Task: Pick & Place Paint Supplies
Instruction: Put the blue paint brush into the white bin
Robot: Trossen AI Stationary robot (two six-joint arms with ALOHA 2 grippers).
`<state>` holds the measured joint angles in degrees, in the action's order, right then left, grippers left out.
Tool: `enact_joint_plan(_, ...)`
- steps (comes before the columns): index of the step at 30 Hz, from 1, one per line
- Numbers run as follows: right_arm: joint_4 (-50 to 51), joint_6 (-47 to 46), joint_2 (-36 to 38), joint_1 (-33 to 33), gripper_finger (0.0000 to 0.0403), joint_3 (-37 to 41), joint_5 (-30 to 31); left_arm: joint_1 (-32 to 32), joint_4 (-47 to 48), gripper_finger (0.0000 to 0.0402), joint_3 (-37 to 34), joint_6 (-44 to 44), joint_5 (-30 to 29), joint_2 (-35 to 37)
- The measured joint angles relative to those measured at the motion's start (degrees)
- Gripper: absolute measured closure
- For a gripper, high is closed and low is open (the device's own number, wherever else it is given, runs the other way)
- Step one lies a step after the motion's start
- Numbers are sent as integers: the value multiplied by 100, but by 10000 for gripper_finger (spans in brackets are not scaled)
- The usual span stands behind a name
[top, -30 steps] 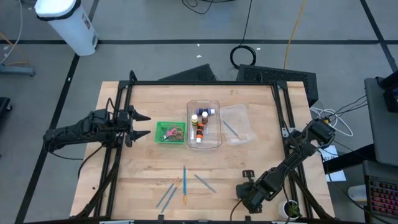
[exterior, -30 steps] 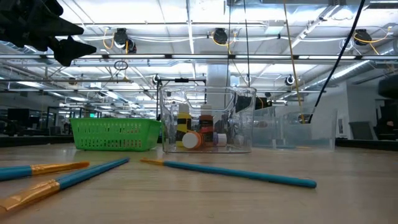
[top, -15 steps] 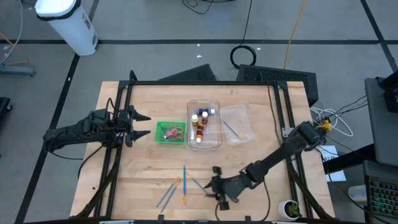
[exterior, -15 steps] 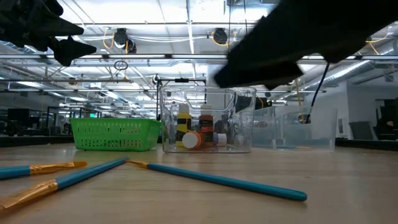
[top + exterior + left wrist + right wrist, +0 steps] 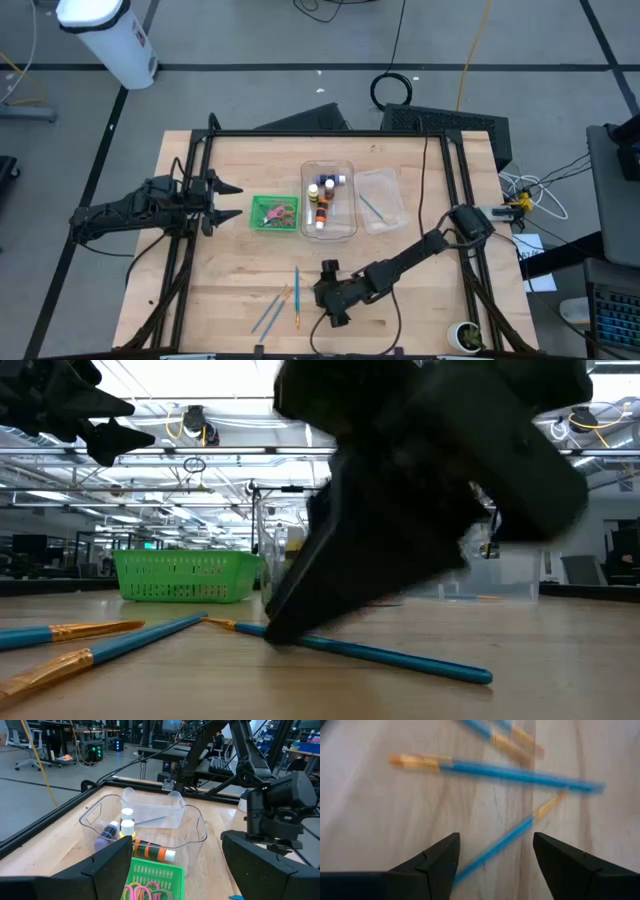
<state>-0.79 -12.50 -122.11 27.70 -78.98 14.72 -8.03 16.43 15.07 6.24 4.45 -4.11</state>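
Note:
My right gripper (image 5: pixel 322 293) reaches low over the table's near middle, open, its fingers on either side of a thin blue brush (image 5: pixel 495 849) that lies flat on the wood (image 5: pixel 400 657). Three more brushes (image 5: pixel 283 305) lie just to its left. A green basket (image 5: pixel 273 213) holds scissors with coloured handles. Beside it, a clear bin (image 5: pixel 329 200) holds small paint bottles (image 5: pixel 125 826). My left gripper (image 5: pixel 232 202) hangs open above the table's left side, beside the basket, with nothing in it. My right gripper comes slanting down from the table's right. One fingertip (image 5: pixel 275 632) stands close to the blue brush near its metal collar (image 5: pixel 245 626). Whether it touches the brush or the table, I cannot tell.
A clear flat container (image 5: pixel 381 205) with one blue brush inside lies right of the bin. A black frame (image 5: pixel 200 160) runs along the table's left, far and right sides. Bare wood shows at the near right (image 5: pixel 420 310).
My right gripper has swept from the table's near right corner leftward to the brushes, has stayed low and has opened. The lone blue brush has shifted a little on the table. My left arm has kept still.

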Motion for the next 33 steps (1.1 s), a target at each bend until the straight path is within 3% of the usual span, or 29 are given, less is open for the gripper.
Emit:
enact_joint_plan(9, 1596, -1021, -39, 5, 222, -45, 28, -2, -2, 91, 0, 0, 0, 1)
enact_joint_plan(15, 2513, -1387, -39, 110, 303, -17, 26, 0, 0, 91, 0, 0, 0, -1)
enact_joint_plan(21, 2499, -1531, -23, 120, 388, 209, -261, 0, -1, 91, 0, 0, 0, 0)
enact_joint_plan(33, 2058, -1829, 120, 118, 401, 566, -353, -2, 0, 91, 0, 0, 0, -1)
